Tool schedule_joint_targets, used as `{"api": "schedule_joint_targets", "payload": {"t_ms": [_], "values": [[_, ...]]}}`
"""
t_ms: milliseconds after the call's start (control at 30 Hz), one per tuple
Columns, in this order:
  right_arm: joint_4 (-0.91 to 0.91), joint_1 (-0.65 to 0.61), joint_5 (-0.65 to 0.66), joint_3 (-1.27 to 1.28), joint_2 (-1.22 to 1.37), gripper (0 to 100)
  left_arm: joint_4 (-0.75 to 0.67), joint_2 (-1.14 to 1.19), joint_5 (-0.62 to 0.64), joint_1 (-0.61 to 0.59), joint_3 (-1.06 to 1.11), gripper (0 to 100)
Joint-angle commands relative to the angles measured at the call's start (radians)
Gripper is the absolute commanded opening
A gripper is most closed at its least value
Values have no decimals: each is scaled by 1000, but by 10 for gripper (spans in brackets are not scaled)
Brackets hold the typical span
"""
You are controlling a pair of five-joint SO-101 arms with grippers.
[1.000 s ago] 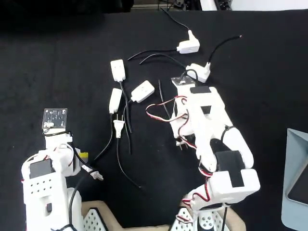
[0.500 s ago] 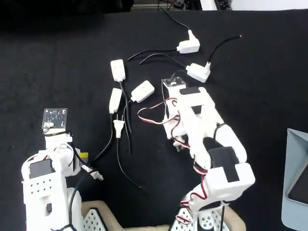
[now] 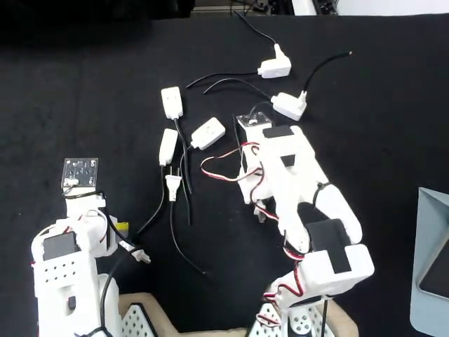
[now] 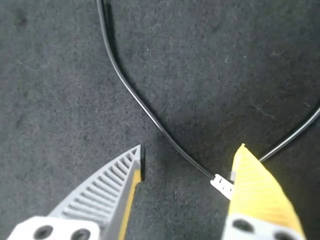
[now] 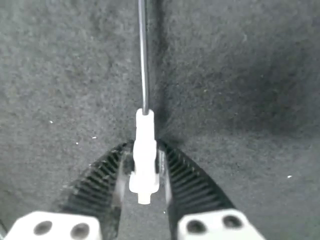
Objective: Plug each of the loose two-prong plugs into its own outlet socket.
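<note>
**High view.** Two arms are shown on a black felt worktop [image 3: 393, 140]. The right hand [image 3: 249, 121] is placed between a white socket block [image 3: 208, 132] and an angled white plug [image 3: 289, 105]. A second block [image 3: 172, 102] and a third block [image 3: 168, 146] lie near, and a loose two-prong plug [image 3: 173, 184] lies just beside the third block, prongs toward it. The left hand [image 3: 121, 230] is well apart from all of these, so no block is steadied. A block is therefore judged likely to slide on the felt if it is pushed off-axis. The crossed black cords could also be snagged and dragged. A grey bin [image 3: 431, 260] is seen at the worktop's edge, and a pale strip of room [image 3: 393, 5] beyond it.

**Left wrist view.** The left hand [image 4: 190, 149] is spread wide and grips nothing. A black cable [image 4: 140, 102] with a white connector [image 4: 222, 184] runs between its fingers.

**Right wrist view.** The right hand [image 5: 144, 152] is closed on a slim white plug [image 5: 143, 130], with its cord [image 5: 143, 55] led away over the felt. The prongs cannot be made out. The narrow body could be twisted in so small a grip.
</note>
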Motion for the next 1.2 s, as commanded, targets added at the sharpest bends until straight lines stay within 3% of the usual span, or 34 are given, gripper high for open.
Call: {"api": "schedule_joint_targets", "payload": {"t_ms": [0, 567, 900, 1033, 1167], "values": [[32, -18, -9, -58, 5, 90, -15, -12, -9, -10, -4, 285], [97, -17, -8, -137, -12, 11, -15, -12, -9, -10, -2, 285], [150, -20, -17, -170, -334, 11, -5, 0, -6, 1, -196, 289], [72, -29, -81, -125, -418, 11, 34, 3, -6, 8, -321, 290], [-95, -44, -132, -7, -484, 11, 157, 75, -8, 104, -470, 290]]}}
